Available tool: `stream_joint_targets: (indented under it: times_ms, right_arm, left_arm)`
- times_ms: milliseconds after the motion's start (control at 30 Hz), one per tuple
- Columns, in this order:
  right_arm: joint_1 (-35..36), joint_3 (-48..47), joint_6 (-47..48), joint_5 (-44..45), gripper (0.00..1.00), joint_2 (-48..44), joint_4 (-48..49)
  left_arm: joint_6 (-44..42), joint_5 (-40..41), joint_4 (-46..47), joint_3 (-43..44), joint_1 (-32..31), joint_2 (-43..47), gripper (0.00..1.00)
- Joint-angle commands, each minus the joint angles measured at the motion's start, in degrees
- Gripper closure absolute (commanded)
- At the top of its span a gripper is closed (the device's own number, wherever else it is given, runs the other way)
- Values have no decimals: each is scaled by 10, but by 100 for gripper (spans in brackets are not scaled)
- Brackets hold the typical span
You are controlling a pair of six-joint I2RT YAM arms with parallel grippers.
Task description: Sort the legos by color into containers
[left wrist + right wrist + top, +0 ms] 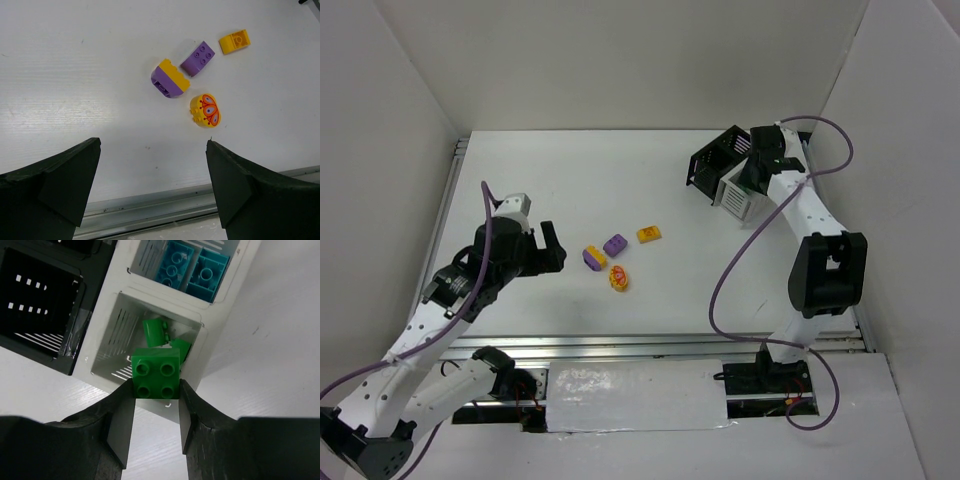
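My right gripper (155, 386) is shut on a green brick (156, 371) and holds it over a white bin (112, 347) where two more green bricks (154, 330) lie. A second white compartment (145, 255) behind it holds teal bricks (192, 270). A black bin (40, 300) stands to their left. In the top view the right gripper (752, 170) is over the white bin (736, 195). My left gripper (152, 145) is open and empty, short of a yellow-purple brick (170, 80), a purple brick (198, 58), an orange brick (234, 42) and a red-yellow oval brick (206, 110).
The black bin (716, 160) and the white bin stand at the back right near the side wall. The loose bricks lie mid-table around the purple brick (615, 244). A metal rail (150, 205) runs along the near table edge under the left gripper (552, 250).
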State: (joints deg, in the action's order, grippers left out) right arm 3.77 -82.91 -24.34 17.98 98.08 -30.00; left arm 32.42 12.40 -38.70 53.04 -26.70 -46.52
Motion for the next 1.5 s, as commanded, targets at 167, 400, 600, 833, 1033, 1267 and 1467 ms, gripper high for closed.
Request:
stream_joint_targets:
  times_ms: [167, 400, 600, 833, 1033, 1267, 1467]
  right_arm:
    - [-3, -75, 24, 20, 90, 41, -18]
    - [-4, -100, 29, 15, 47, 52, -23]
    - [-3, -106, 26, 13, 18, 42, -27]
    - [89, -31, 40, -80, 14, -59, -10]
    - [222, 43, 66, -164, 0, -61, 28]
    - [305, -40, -3, -54, 0, 69, -20]
    - [343, -17, -215, 81, 0, 77, -1]
  left_arm:
    - [-25, -26, 31, 4, 1, -9, 0]
    - [-28, -34, 35, 3, 1, -7, 1]
    - [-29, -36, 35, 3, 0, -8, 0]
    - [-14, -7, 18, 12, 1, -36, 0]
    - [1, 30, 6, 15, 2, -38, 0]
    - [-6, 8, 16, 8, 2, -26, 0]
    - [-10, 0, 17, 7, 2, -30, 0]
